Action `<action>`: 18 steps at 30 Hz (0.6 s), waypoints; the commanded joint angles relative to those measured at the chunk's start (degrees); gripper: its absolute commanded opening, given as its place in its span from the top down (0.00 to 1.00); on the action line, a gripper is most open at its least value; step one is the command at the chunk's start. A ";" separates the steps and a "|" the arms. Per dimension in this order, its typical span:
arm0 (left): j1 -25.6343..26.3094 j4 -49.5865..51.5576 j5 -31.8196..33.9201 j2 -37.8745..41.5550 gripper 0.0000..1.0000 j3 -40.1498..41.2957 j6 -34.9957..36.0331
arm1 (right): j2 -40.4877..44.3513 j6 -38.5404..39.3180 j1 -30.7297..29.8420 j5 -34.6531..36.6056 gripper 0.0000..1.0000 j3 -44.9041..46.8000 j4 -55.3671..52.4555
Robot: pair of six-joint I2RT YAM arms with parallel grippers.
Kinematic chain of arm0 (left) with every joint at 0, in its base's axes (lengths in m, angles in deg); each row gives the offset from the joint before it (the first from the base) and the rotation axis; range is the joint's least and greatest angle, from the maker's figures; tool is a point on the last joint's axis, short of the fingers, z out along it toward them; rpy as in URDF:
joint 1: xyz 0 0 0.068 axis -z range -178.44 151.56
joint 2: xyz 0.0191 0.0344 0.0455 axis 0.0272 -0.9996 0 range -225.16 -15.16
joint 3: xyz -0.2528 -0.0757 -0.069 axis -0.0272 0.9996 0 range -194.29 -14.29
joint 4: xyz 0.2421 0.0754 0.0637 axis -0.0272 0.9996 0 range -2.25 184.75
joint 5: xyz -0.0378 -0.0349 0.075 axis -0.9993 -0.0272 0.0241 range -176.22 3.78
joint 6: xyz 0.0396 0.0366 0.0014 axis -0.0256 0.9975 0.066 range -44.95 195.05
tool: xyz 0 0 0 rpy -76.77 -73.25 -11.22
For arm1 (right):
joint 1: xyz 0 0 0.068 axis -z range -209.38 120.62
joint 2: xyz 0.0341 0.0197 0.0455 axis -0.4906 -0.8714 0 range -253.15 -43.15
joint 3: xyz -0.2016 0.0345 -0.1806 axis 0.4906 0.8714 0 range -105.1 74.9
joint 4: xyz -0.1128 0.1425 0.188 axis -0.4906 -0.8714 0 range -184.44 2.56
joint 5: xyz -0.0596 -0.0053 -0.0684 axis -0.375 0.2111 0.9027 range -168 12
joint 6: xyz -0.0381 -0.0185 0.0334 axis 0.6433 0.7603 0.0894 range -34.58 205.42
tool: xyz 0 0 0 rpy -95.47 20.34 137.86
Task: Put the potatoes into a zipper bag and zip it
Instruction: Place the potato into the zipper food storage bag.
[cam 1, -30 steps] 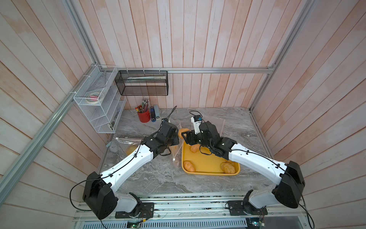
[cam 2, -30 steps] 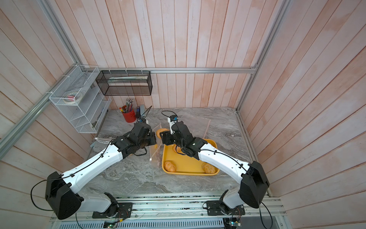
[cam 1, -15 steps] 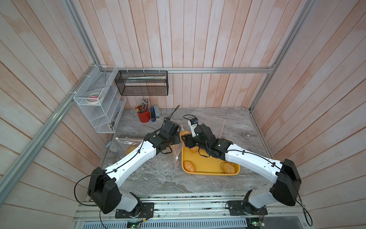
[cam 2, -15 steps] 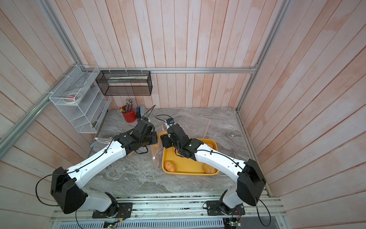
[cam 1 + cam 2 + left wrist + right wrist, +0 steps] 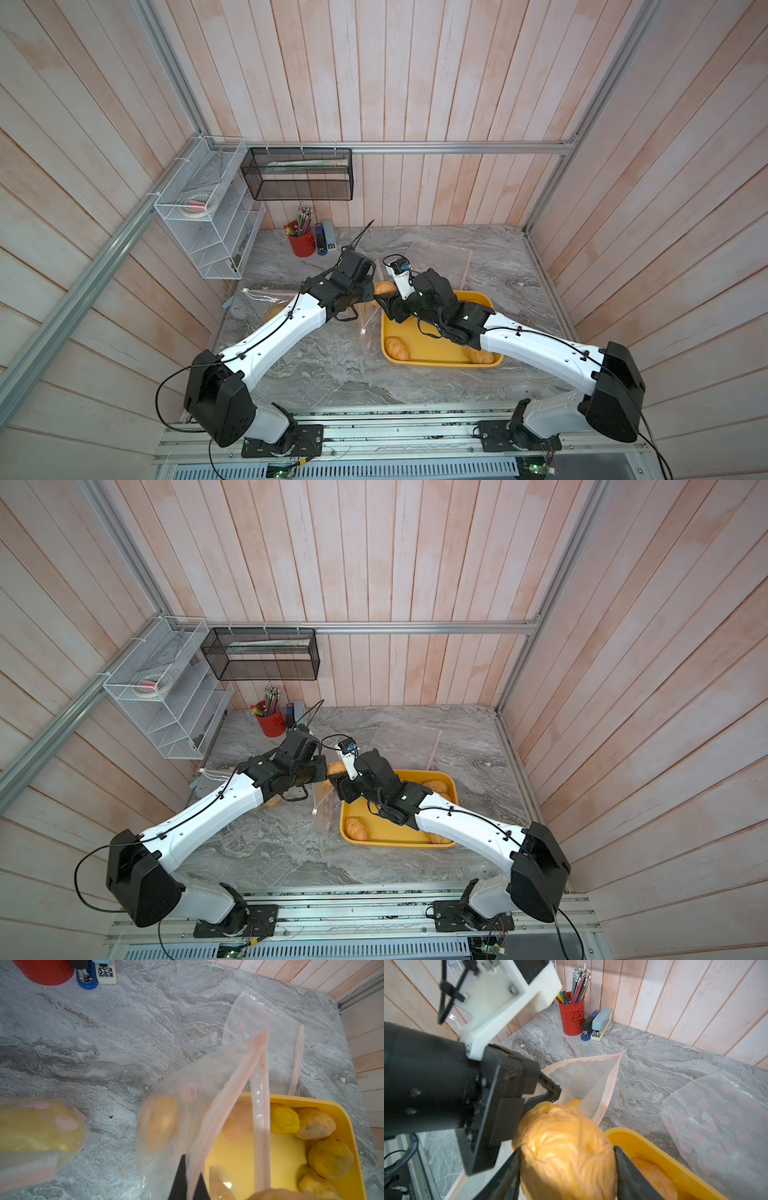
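Potato (image 5: 562, 1136) in right tool (image 5: 568, 1169) looks tan-orange, lumpy, wrinkled.

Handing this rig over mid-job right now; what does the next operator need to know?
Left end effector: shut on the rim of the zipper bag, holding its mouth open.
Right end effector: shut on a potato at the bag's mouth, not yet inside.
Done: at least one loaded potato shows through the bag; a second bag, already filled, lies on the table, zip state unclear.
Left: drop this potato in, move the potatoes from the yellow tray, zip.
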 commanded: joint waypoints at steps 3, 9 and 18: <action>0.37 -1.69 -4.26 2.29 1.00 -0.35 1.34 | -5.37 8.49 -3.63 3.73 0.69 -2.65 1.00; 0.37 -2.46 -5.57 4.51 1.00 0.34 1.78 | -10.55 10.96 -4.23 12.71 0.66 -4.56 0.58; 0.30 -2.21 -3.88 5.68 1.00 0.79 1.25 | -10.88 11.16 -4.21 10.12 0.43 -3.85 2.47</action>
